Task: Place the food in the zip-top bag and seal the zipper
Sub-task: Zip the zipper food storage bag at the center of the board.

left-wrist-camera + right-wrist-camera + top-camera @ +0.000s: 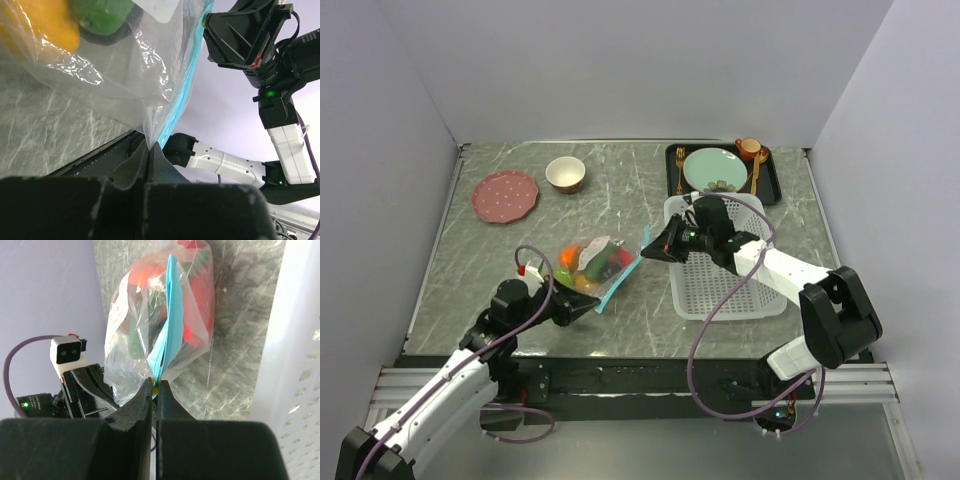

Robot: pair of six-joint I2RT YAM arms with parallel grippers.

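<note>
Zipper point(623, 271) ends sit pinched by left claw point(593, 308) and right claw point(647, 247).

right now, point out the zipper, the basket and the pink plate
zipper point(167, 325), right wrist view, middle of the teal strip
basket point(765, 303), top view, bare mesh by its near right corner
plate point(505, 195), top view, centre of the pink face

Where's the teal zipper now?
The teal-blue zipper strip is mid-table in top view, held between left gripper and right gripper, left of the white mesh basket.

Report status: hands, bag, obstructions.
Left hand shut on zip-top bag corner. Right hand shut on zipper end. Food inside, seal unconfirmed. Basket beside, not blocking.
</note>
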